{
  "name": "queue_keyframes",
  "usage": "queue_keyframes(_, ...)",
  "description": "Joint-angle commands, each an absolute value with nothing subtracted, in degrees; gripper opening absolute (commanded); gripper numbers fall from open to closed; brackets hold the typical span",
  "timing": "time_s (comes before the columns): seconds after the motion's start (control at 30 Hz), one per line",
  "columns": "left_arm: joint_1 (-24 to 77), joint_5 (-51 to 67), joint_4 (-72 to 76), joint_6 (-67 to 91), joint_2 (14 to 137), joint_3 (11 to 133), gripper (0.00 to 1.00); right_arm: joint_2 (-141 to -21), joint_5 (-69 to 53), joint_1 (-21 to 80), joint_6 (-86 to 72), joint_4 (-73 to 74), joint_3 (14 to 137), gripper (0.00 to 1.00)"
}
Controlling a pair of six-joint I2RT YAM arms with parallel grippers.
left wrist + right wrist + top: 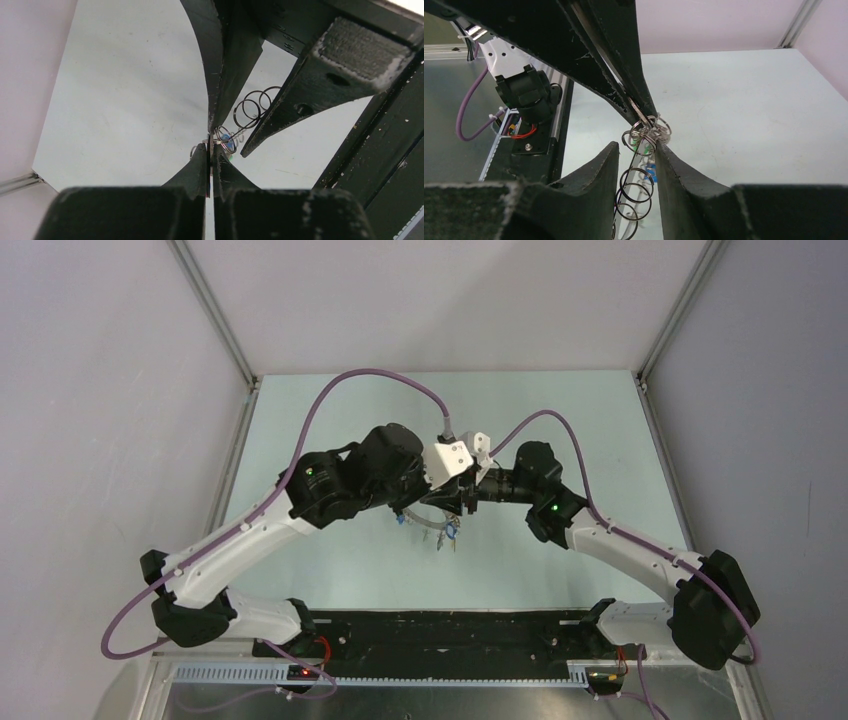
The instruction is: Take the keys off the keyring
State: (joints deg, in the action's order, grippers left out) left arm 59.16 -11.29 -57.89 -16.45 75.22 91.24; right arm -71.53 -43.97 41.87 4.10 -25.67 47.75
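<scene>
hidden: in top view both sets of fingertips sit under the wrists & a white housing; the bunch is only a small blur below them.
L gripper: fingers pressed flat together, no gap, pinching a thin silver strip at the very tips. Can't tell if the strip is a key blade or ring wire.
R gripper: fingers apart, gap narrow at the tips, looks wider in L wrist view. Bunch hangs betw. them; whether the pads touch it, can't tell.
keys: hanging in the air over the table, mid-scene, just under where the 2 grippers meet. Blades mostly behind rings & fingers, so no count possible. Colours seen: 1 blue head, 1 green bit (R wrist view).
keyring: pale grey band running down thru the small rings. Lower part cut off by the frame edge; full loop can't be traced.
small rings: split rings. L wrist view: approx. 3 in a row + 2 by the L tips. R wrist view: approx. 3 bunched at top, 3 strung below, lowest cut off.
arms: 2, black & white, elbows out, wrists meeting over table centre.
cables: 2, purple, 1 per arm.
LEDs: 2, green, 1 per arm.
</scene>
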Motion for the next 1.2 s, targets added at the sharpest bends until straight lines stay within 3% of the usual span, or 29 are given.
queue_keyframes(0.0, 59.59, -10.78, -55.49, -15.85, 74.16, 93.98, 0.0, -70.03, -42.66, 42.22, 4.6, -24.02, 50.33, 0.38)
queue_keyframes(0.27, 59.59, -10.86, -55.53, -16.11, 74.36, 93.67, 0.0, -68.1, -44.5, 41.46, 5.35, -22.04, 50.36, 0.36)
queue_keyframes(0.4, 59.59, -10.44, -55.52, -16.29, 74.31, 93.78, 0.0, -67.72, -45.14, 41.41, 5.2, -22.37, 50.36, 0.23)
queue_keyframes(0.8, 59.77, -9.98, -55.54, -17.41, 73.81, 92.82, 0.0, -66.34, -46.31, 41.36, 5.46, -22.45, 50.36, 0.1)
queue_keyframes(0.9, 59.77, -10.02, -55.54, -17.93, 73.68, 92.45, 0.0, -65.7, -45.97, 41.22, 5.91, -21.75, 50.32, 0.01)
queue_keyframes(1.17, 59.9, -9.6, -55.45, -18.9, 73.52, 91.41, 0.0, -64.24, -45.53, 40.96, 6.59, -20.77, 50.34, 0.0)
